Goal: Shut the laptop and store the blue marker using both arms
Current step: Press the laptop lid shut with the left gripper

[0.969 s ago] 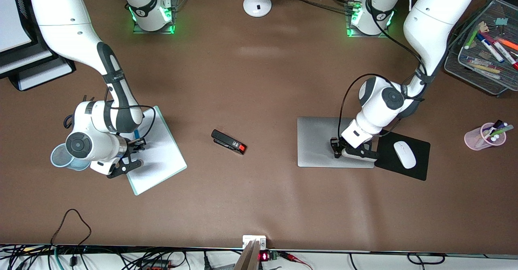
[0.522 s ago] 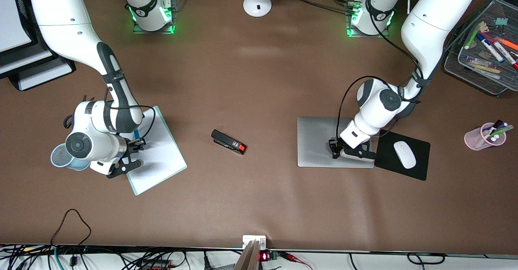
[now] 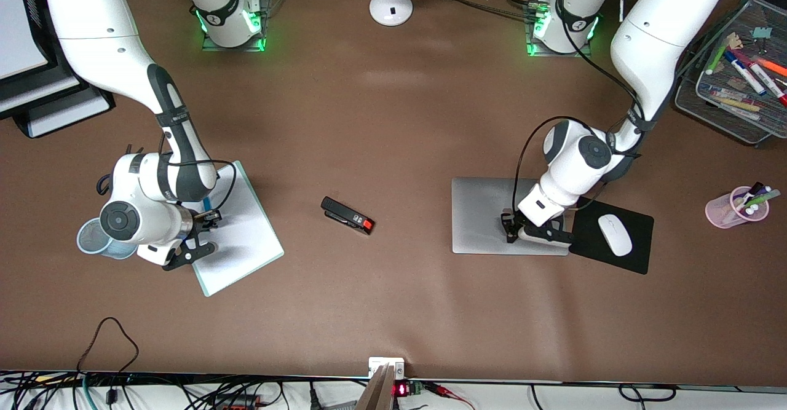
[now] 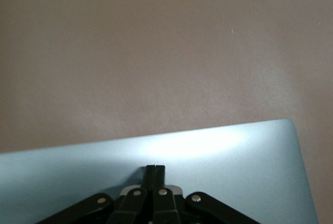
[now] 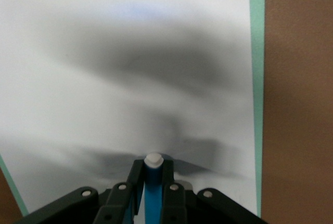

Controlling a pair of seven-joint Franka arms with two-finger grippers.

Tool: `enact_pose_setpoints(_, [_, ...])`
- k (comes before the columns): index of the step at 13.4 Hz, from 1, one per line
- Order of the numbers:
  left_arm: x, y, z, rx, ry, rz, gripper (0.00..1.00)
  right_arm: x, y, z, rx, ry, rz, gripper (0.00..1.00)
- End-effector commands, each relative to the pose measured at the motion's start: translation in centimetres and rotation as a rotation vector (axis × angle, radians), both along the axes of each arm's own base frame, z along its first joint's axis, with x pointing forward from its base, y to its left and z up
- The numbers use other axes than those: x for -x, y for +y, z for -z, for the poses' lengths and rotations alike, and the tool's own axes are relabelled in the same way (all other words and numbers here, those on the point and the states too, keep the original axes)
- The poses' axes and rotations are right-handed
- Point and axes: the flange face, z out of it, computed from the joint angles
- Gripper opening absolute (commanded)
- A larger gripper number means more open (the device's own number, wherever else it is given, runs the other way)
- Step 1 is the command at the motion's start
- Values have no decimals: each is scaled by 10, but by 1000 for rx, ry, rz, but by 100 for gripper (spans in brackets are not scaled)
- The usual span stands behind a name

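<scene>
Laptop (image 3: 482, 213) closed on brown table (image 3: 393, 121) — left gripper (image 3: 509, 228) apparently pressing it.

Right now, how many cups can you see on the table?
2. A blue cup sits at the right arm's end, partly hidden under that arm. A pink cup holding pens stands at the left arm's end. Others may be hidden.

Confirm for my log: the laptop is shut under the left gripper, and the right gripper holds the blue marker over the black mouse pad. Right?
Not quite. The right gripper holds the blue marker over the white pad, as the right wrist view shows. The laptop is shut under the left gripper.
</scene>
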Motion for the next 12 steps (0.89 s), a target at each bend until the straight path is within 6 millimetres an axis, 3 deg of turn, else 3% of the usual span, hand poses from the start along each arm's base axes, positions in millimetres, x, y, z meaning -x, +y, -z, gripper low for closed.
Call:
enact_pose_setpoints(1, [-5, 10, -48, -78, 17, 63, 0, 3, 1, 1, 6, 12, -5, 16])
enact_pose_setpoints(6, [-2, 17, -118, -189, 171, 120, 0, 1, 3, -2, 8, 6, -1, 6])
enact_pose_setpoints(9, [-12, 23, -182, -247, 310, 123, 4, -6, 1, -16, 7, -23, 10, 1])
enact_pose_setpoints(10, [-14, 25, -204, -263, 366, 124, 11, -10, 6, -25, 6, -39, 3, 0])
enact_pose_setpoints(11, [-12, 25, -219, -276, 414, 129, 30, -15, 11, -40, 4, -63, -3, 0])
enact_pose_setpoints(12, [-8, 24, -237, -292, 459, 136, 40, -19, 11, -54, 2, -83, -4, 0])
